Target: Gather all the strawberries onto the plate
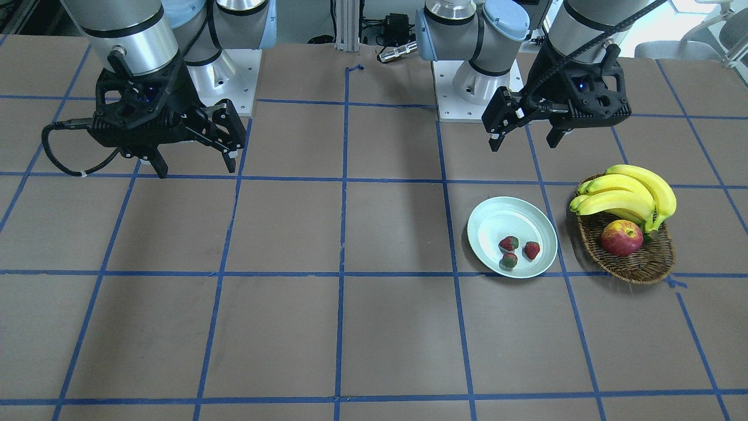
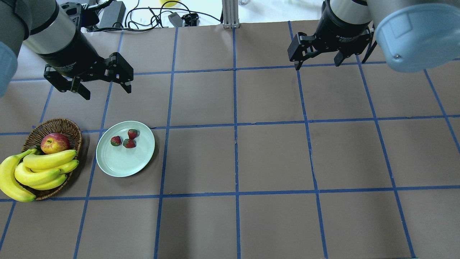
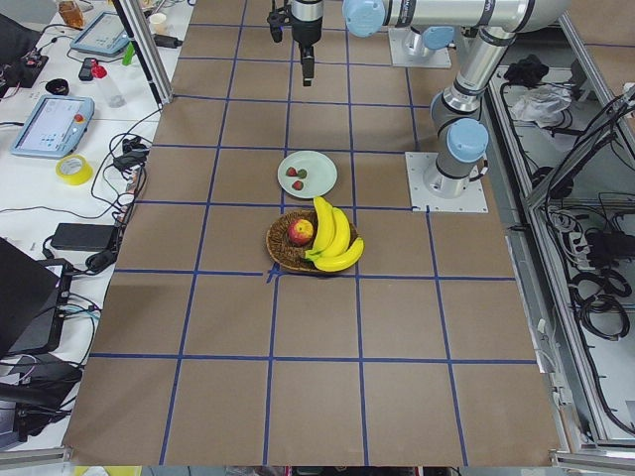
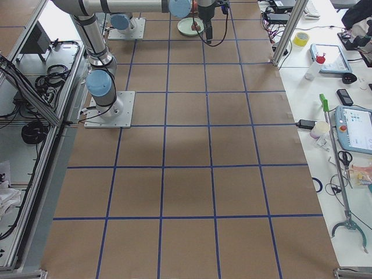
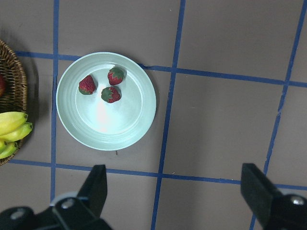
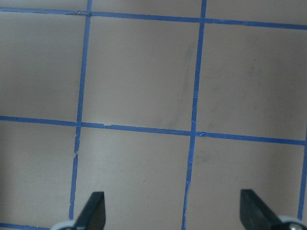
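Three strawberries (image 2: 124,139) lie together inside the pale mint plate (image 2: 118,162); they also show in the front view (image 1: 518,250) on the plate (image 1: 497,219) and in the left wrist view (image 5: 103,86) on the plate (image 5: 124,132). My left gripper (image 2: 106,91) hangs open and empty, high above the table, back from the plate; in the front view it (image 1: 524,140) is above the plate's far side. My right gripper (image 2: 318,64) is open and empty over bare table at the far right; it also shows in the front view (image 1: 196,169).
A brown wicker basket (image 2: 68,127) with a red-yellow apple (image 2: 54,142) and a bunch of bananas (image 2: 36,171) stands just left of the plate. The table is brown with blue tape grid lines. Cables and devices lie beyond the far edge.
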`<state>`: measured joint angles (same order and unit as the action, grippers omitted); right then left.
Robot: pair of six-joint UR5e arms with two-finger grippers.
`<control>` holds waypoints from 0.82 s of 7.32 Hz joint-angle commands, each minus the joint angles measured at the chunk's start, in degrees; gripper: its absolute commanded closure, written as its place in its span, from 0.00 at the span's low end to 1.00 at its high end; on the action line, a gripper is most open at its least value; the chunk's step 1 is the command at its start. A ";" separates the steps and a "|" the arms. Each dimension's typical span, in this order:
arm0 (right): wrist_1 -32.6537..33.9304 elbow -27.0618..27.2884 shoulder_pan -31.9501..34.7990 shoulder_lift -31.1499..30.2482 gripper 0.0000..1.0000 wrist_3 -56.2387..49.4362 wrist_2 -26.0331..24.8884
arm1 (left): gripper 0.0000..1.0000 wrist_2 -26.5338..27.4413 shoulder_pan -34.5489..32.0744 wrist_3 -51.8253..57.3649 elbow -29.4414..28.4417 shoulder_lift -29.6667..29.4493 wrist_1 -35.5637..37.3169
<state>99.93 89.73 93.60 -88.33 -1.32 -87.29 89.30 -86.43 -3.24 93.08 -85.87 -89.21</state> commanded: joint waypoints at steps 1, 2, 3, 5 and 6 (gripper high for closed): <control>0.00 0.00 0.00 0.00 0.00 -0.09 0.02 | 0.00 0.17 -0.06 0.78 0.26 0.18 -0.35; 0.00 0.09 0.09 0.00 0.00 -0.09 0.02 | 0.00 0.17 -0.14 1.30 0.61 0.18 -0.26; 0.00 0.35 0.70 0.00 0.00 0.00 -0.07 | 0.00 0.08 -0.15 1.40 0.61 0.18 -0.35; 0.09 0.44 0.97 0.00 0.00 0.00 -0.25 | 0.00 -0.09 -0.15 1.40 0.70 0.18 -0.35; 0.17 0.44 0.88 0.00 0.00 0.00 -0.16 | 0.00 -0.10 -0.15 1.40 0.79 0.18 -0.35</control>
<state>100.03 90.14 94.48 -88.33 -1.32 -87.49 89.27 -86.57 -1.86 93.79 -85.69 -89.56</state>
